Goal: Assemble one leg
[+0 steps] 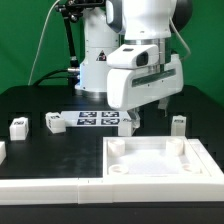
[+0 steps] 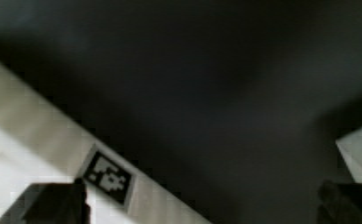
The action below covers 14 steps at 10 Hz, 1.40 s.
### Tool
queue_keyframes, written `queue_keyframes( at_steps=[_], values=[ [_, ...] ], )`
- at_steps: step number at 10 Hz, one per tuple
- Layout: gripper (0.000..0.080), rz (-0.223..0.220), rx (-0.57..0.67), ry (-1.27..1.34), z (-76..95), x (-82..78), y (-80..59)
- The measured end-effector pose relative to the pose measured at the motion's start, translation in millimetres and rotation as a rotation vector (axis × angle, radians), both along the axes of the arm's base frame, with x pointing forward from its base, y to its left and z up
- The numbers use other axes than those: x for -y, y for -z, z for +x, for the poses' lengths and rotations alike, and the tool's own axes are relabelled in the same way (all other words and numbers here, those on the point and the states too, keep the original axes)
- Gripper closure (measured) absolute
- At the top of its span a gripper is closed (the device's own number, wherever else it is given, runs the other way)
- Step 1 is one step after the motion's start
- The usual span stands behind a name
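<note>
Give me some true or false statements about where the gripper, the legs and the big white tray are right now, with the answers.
1. The gripper is open with nothing between its fingers. True.
2. A leg is lifted off the table. False: each leg in view stands on the black table.
3. The large white tray lies nearer the exterior camera than the marker board. True.
4. A leg stands inside the tray. False: no leg shows in it; they stand outside it on the table.
</note>
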<state>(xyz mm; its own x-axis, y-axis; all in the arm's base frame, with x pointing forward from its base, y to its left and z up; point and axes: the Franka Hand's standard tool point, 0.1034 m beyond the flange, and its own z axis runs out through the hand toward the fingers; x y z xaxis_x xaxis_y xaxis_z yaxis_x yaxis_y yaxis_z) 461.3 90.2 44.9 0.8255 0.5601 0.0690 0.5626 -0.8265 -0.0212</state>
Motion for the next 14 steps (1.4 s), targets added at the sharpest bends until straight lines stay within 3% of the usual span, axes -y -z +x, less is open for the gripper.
queue_keyframes(
  at_steps=[4,8,11,14],
  values=[
    [0.0150,0.044,-0.042,0.486,-7.3,-32.1,-0.2],
    [0.0150,0.078,-0.077,0.792,-10.4,-41.6,0.4],
    [0.0150,0.086,-0.097,0.910,-12.4,-43.9,1.2],
    [0.0150,0.058,-0.154,0.889,-29.1,-54.6,12.0]
  ],
)
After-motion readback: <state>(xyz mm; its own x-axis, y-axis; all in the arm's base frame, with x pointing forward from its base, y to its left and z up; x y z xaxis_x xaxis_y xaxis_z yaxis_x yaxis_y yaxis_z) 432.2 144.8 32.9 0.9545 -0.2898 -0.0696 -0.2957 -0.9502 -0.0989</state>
